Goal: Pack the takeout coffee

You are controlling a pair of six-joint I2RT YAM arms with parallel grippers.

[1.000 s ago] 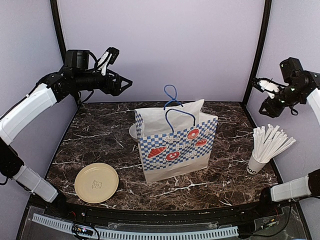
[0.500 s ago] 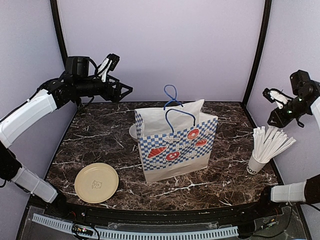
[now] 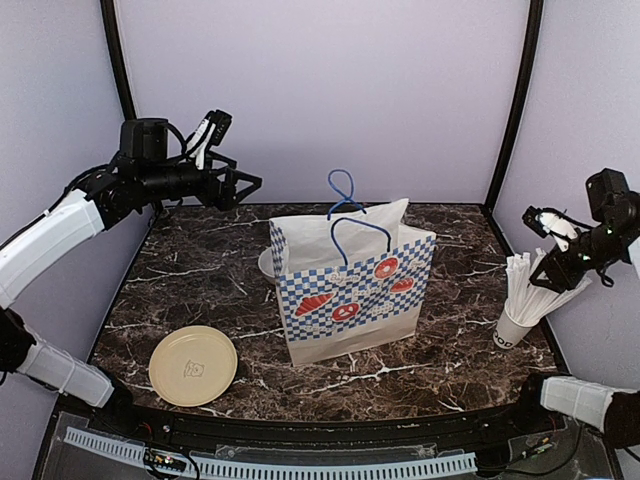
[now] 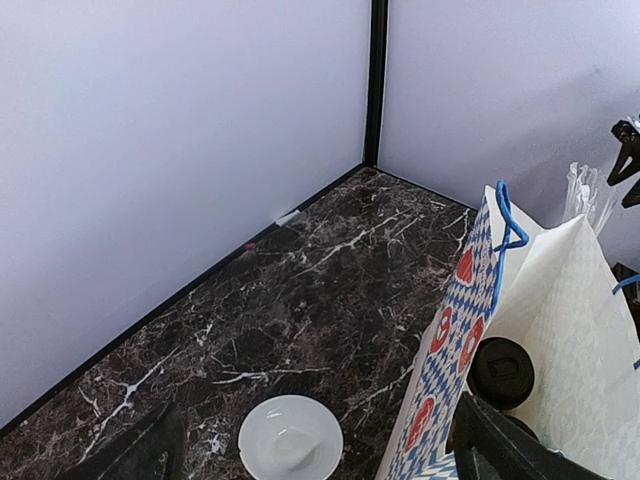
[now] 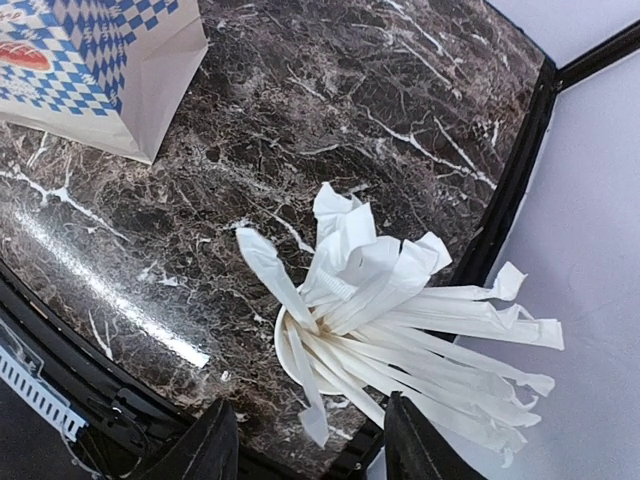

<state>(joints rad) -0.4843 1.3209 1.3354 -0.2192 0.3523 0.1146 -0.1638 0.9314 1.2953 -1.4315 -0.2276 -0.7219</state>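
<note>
The left gripper (image 3: 250, 190) hangs high over the far-left corner of the dark marbled table (image 3: 200, 280). Its 2 fingers are spread wide and nothing sits between them. Across the enclosure, the right gripper (image 3: 535, 238) is raised at the right wall, directly above a white paper cup (image 3: 512, 328) bristling with long white sticks (image 5: 400, 300). Its wrist view shows both fingers parted, with a clear gap between them and no hold on anything.

A paper bag (image 3: 350, 300), printed in blue-and-white checks with red pastry motifs, stands upright at the middle of the table. Its mouth is open and its 2 blue cord handles (image 3: 345, 195) stand up. The left wrist view looks down into that mouth, where the takeout coffee (image 4: 502, 372) sits inside the bag, showing only its round black lid. The cup under the lid is hidden by the bag wall, and whether a 2nd cup stands beside it cannot be told.

Just behind the bag's left side, a low white bowl (image 4: 290, 438) rests on the marble, close to the bag but with a sliver of table between them. A pale yellow plate (image 3: 193, 367) lies near the front-left edge, well apart from the bag.
</note>
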